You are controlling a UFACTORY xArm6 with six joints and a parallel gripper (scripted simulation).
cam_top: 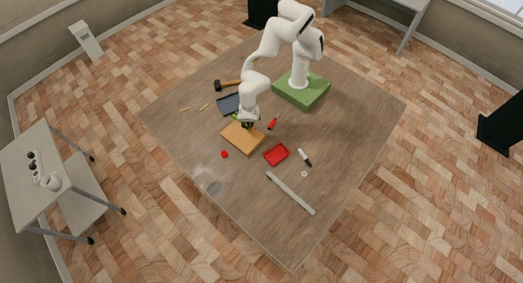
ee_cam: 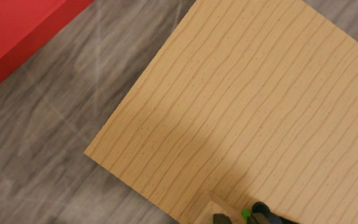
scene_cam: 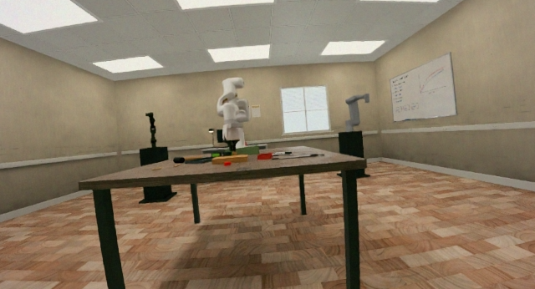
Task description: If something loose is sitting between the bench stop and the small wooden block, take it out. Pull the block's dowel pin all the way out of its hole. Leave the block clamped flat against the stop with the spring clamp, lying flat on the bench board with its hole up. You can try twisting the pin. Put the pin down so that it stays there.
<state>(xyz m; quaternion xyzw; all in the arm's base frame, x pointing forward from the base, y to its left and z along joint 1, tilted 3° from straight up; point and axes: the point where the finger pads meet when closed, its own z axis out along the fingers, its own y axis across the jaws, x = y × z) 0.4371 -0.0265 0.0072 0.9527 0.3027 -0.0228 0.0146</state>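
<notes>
The tan bench board point(cam_top: 243, 137) lies at the middle of the table; it also shows in the wrist view point(ee_cam: 260, 110) and the side view point(scene_cam: 230, 159). My gripper point(cam_top: 248, 125) point(ee_cam: 260, 215) points straight down at the board's far edge, over the small wooden block point(ee_cam: 225, 210) and the green and black spring clamp, both cut off by the wrist view's bottom edge. The gripper is shut on a thin thing there, which I take to be the dowel pin. The pin, the fingertips and the bench stop are hidden by the wrist.
A red tray point(cam_top: 276, 154) point(ee_cam: 15, 35) lies right of the board, with a marker point(cam_top: 304, 157), a washer point(cam_top: 304, 173) and a grey bar point(cam_top: 290, 192) beyond. A red screwdriver point(cam_top: 273, 122), a grey tray point(cam_top: 229, 104), a mallet point(cam_top: 226, 84), loose dowels point(cam_top: 203, 106) and a red cap point(cam_top: 224, 154) surround the board.
</notes>
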